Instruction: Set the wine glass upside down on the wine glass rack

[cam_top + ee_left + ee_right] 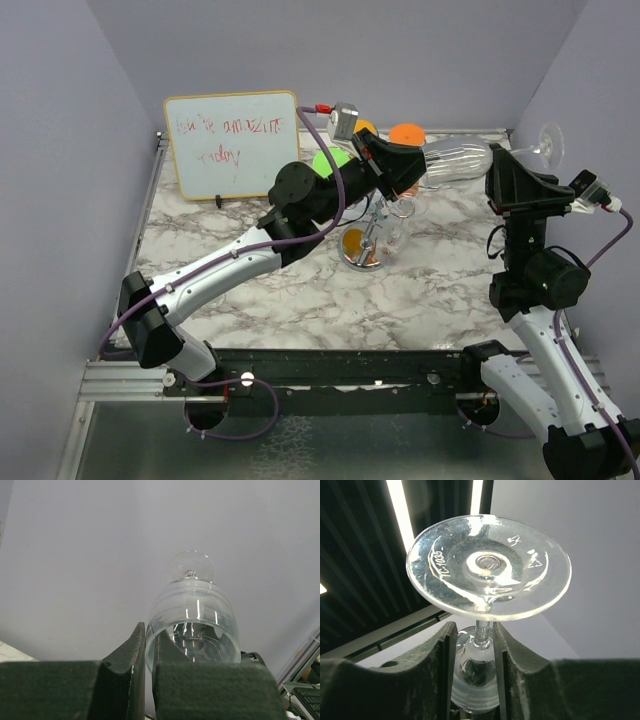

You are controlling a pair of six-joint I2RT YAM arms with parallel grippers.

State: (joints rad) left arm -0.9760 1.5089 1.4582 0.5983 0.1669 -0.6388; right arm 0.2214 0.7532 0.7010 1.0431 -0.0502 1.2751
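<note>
A clear wine glass [458, 159] is held lying sideways in the air above the back of the table, with its foot [548, 143] pointing right. My left gripper [416, 172] is shut on the bowl's rim, one finger inside and one outside, as the left wrist view shows [148, 647]; the bowl [192, 615] fills the middle of that view. My right gripper [512, 160] straddles the thin stem next to the bowl. Its fingers [445, 645] stand apart, with gaps beside the stem. The chrome wine glass rack [371, 232] stands below on its round mirrored base [360, 255].
A small whiteboard [232, 145] with red writing leans at the back left. A green disc [330, 160] and two orange objects [407, 133] sit at the back, partly hidden behind my left arm. Purple walls enclose the marble table [300, 290].
</note>
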